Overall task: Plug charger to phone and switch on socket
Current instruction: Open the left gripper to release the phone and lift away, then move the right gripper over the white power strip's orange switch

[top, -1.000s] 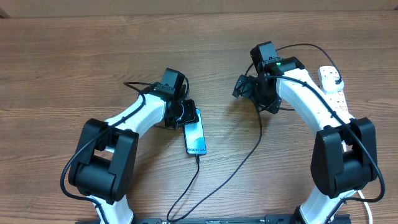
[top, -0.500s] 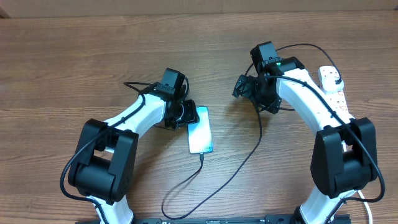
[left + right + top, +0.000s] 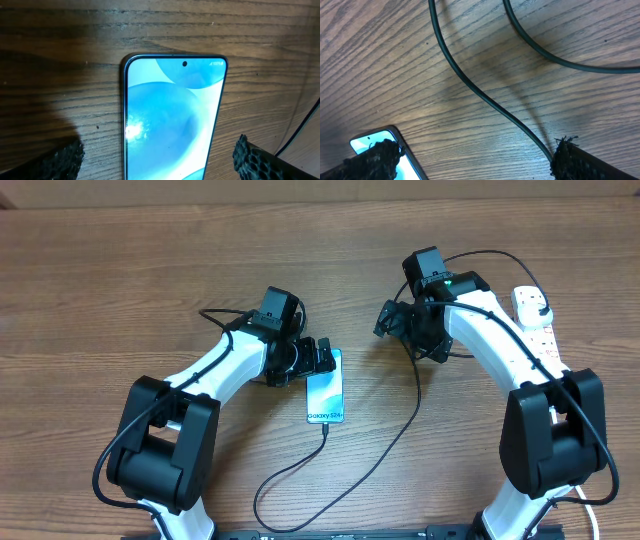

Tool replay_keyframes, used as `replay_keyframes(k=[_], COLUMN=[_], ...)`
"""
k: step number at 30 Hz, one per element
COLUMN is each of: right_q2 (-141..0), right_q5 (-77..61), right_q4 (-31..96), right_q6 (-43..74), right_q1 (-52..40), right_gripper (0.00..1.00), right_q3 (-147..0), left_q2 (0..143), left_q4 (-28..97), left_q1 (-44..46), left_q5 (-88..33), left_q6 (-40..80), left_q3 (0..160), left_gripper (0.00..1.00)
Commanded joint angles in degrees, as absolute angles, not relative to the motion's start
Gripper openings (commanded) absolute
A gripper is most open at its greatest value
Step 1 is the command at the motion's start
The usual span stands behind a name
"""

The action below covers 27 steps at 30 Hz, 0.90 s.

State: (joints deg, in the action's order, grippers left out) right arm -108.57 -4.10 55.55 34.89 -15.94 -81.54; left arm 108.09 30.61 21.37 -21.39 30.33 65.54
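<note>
The phone (image 3: 325,387) lies flat on the wood, its blue screen up and the "Galaxy" text at its near end. My left gripper (image 3: 319,357) stands open astride the phone's far end; in the left wrist view the phone (image 3: 172,120) sits between the two fingertips (image 3: 62,160) with wood showing on both sides. The charger cable (image 3: 395,430) meets the phone's near end, loops toward the table front and runs up to the right. My right gripper (image 3: 388,320) hangs open over bare wood, with the cable (image 3: 470,85) passing by its right fingertip (image 3: 575,157). The socket (image 3: 541,330) lies at the far right.
The socket is partly hidden under my right arm. A second dark cable (image 3: 555,55) curves across the top of the right wrist view. A corner of the phone (image 3: 372,141) shows at that view's lower left.
My left gripper has opened and let go of the phone, which went from narrow and tilted to flat, screen up, slightly to the right. The cable slack shifted. The right arm stayed put.
</note>
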Motion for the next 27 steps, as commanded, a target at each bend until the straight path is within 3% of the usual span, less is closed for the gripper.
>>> replay_keyframes(k=[1,11,18,27], right_q2=[-107.37,-107.37,-107.37,-107.37], right_q5=[-3.49,-3.51,-3.49,-3.53], right_q4=[55.46,54.74,54.78,54.81], right_q6=[34.39,34.41,34.41,34.41], right_q1=[-16.05,-16.05,-16.05,-16.05], right_gripper=[1.0,1.0,1.0,1.0], right_q3=[-81.32,-81.32,-81.32,-81.32], left_q2=[109.21,103.74,94.13,84.84], left_q4=[32.71,60.71,75.48,77.6], left_q1=[20.58,20.29,20.29,20.27], left_q5=[-19.0,-0.1,3.16,3.18], left_q6=[29.58,22.22,22.26,22.24], left_q3=[65.34,85.19,101.47,104.49], left_gripper=[0.99,1.0,1.0,0.99])
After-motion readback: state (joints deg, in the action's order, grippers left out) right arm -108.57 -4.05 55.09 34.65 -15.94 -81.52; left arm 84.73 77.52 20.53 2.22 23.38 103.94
